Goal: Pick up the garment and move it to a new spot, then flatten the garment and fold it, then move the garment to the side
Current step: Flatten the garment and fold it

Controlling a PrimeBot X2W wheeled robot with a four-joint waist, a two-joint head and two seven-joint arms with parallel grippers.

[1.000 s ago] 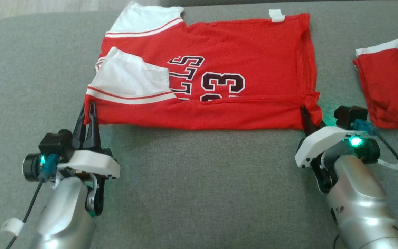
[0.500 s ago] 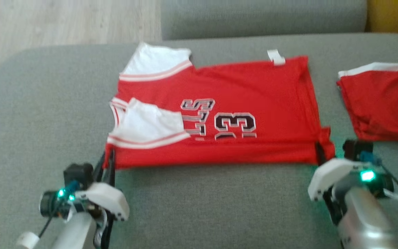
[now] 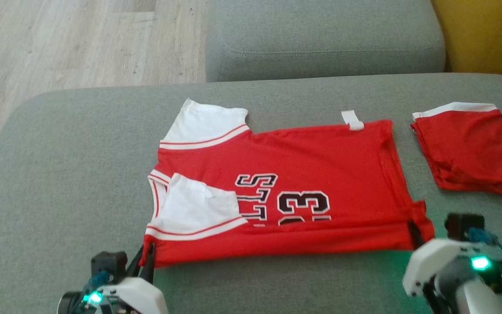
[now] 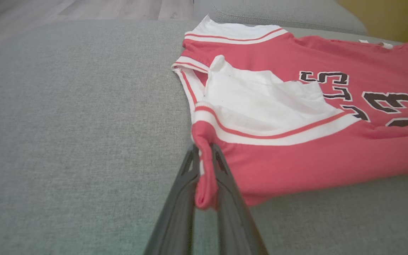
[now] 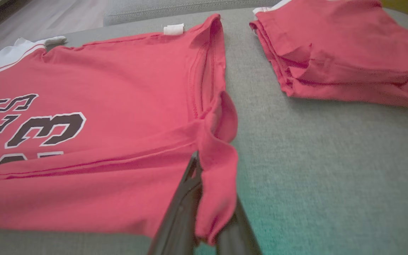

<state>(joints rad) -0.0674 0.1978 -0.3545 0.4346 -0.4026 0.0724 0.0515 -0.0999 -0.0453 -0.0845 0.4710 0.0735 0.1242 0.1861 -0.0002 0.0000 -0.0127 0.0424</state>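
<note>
The red and white cloth jersey (image 3: pixel 312 161) is seen as smooth, matt knit. The grey upholstered sofa seat (image 3: pixel 72 174) is covered in coarse matt weave, and the pale plank floor (image 3: pixel 59 39) is shown as satin-finished wood.

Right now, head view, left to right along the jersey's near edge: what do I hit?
left gripper on the near left corner → red jersey → right gripper on the near right corner → folded red garment

Jersey (image 3: pixel 312 165) ctr of sofa (image 3: pixel 59 174); folded pile (image 3: pixel 469 152) to its rt.
</note>
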